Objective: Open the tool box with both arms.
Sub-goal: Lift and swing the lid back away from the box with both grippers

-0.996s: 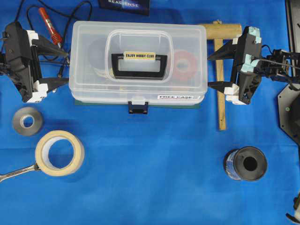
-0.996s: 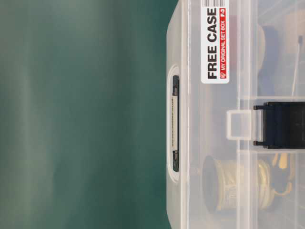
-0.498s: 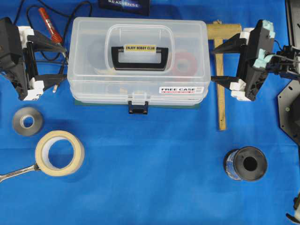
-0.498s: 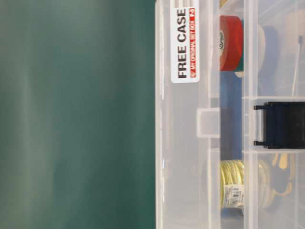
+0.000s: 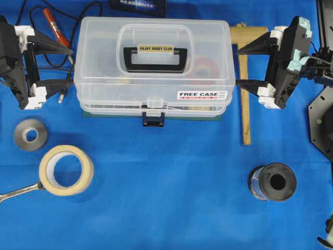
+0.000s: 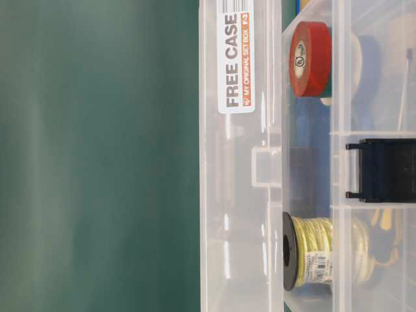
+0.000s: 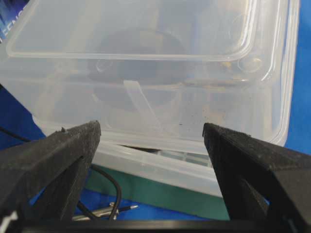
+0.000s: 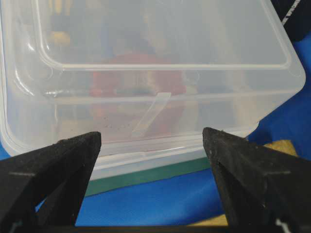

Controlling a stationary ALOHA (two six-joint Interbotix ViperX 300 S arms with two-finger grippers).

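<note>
Left gripper (image 5: 52, 66) apart | right gripper (image 5: 253, 66) apart | both against tool box (image 5: 153, 67) lid ends, lid partly raised

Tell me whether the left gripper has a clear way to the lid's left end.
Yes, it is already there. The left gripper stands open with its fingertips against the lid's left end, helping to lift it; nothing blocks that side.
</note>
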